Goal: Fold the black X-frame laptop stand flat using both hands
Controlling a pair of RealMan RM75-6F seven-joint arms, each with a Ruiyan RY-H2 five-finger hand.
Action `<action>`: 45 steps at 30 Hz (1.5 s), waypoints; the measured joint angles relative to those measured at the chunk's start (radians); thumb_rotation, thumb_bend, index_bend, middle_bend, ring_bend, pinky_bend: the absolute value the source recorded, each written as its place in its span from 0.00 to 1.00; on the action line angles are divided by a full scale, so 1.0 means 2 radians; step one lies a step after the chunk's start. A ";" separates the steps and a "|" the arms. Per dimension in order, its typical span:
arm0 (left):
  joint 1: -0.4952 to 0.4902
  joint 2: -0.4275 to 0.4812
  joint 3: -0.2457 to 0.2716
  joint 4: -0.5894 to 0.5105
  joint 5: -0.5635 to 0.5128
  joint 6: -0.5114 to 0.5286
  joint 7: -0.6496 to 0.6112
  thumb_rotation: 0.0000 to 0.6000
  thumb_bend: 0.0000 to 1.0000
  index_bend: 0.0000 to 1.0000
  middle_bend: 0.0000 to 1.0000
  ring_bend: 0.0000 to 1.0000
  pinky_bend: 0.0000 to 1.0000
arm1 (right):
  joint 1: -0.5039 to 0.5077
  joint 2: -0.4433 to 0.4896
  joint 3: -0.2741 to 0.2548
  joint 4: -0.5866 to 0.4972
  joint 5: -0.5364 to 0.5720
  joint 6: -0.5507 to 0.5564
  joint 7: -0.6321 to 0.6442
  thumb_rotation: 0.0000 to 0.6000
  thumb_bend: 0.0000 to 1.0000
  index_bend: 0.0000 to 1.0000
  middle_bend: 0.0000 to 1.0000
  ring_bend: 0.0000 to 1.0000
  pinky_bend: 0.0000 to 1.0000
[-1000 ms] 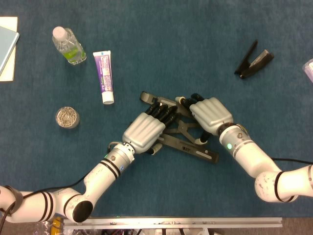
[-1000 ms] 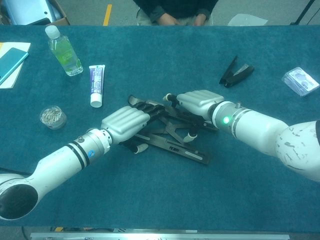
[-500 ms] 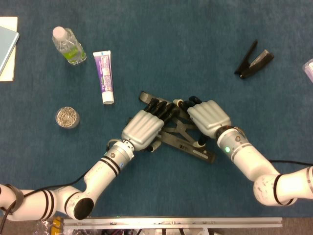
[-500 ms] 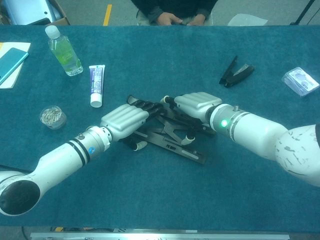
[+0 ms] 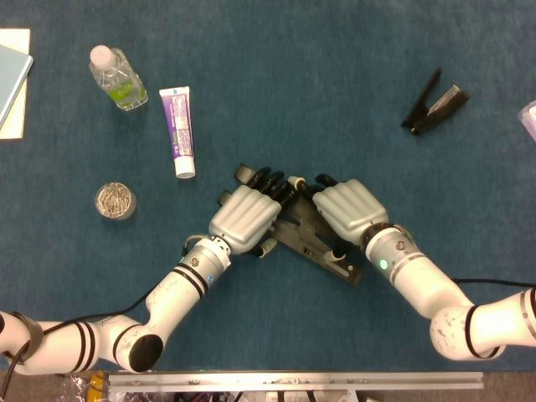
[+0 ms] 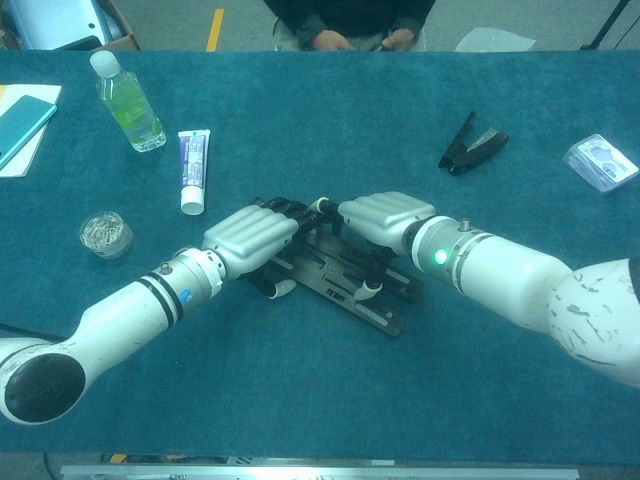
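Note:
The black X-frame laptop stand lies at the middle of the blue table, its bars drawn close together into a narrow bundle; in the chest view the laptop stand reaches toward the front right. My left hand grips its left side, dark fingers curled over the bars and thumb below. My right hand grips the right side the same way. The two hands nearly touch at their fingertips. In the chest view my left hand and right hand cover most of the stand's far half.
A water bottle, a toothpaste tube and a round tin of clips lie at the left. A black stapler sits at the far right, a clear plastic box beyond it. A notebook is at the left edge.
My right hand has moved toward my left hand, pushing the stand's bars together. The stand is now much narrower than a second ago and has shifted slightly left.

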 measured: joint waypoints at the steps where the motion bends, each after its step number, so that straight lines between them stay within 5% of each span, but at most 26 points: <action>1: -0.001 0.000 0.000 0.000 0.000 0.000 0.001 1.00 0.34 0.00 0.00 0.00 0.00 | 0.000 -0.001 0.000 0.000 0.000 -0.001 0.001 1.00 0.00 0.00 0.27 0.10 0.34; 12: -0.003 0.008 0.007 -0.001 0.004 0.002 0.007 1.00 0.34 0.00 0.00 0.00 0.00 | 0.003 0.030 0.005 -0.025 0.006 0.001 0.001 1.00 0.00 0.00 0.23 0.10 0.34; 29: -0.007 -0.002 0.018 0.010 0.015 0.003 0.023 1.00 0.34 0.00 0.00 0.00 0.00 | -0.024 0.171 0.054 -0.110 -0.032 0.017 0.086 1.00 0.00 0.00 0.23 0.10 0.34; 45: -0.027 0.004 0.016 0.003 -0.019 -0.006 0.102 1.00 0.34 0.08 0.00 0.00 0.00 | -0.037 0.182 0.047 -0.096 -0.052 -0.008 0.122 1.00 0.00 0.00 0.23 0.10 0.34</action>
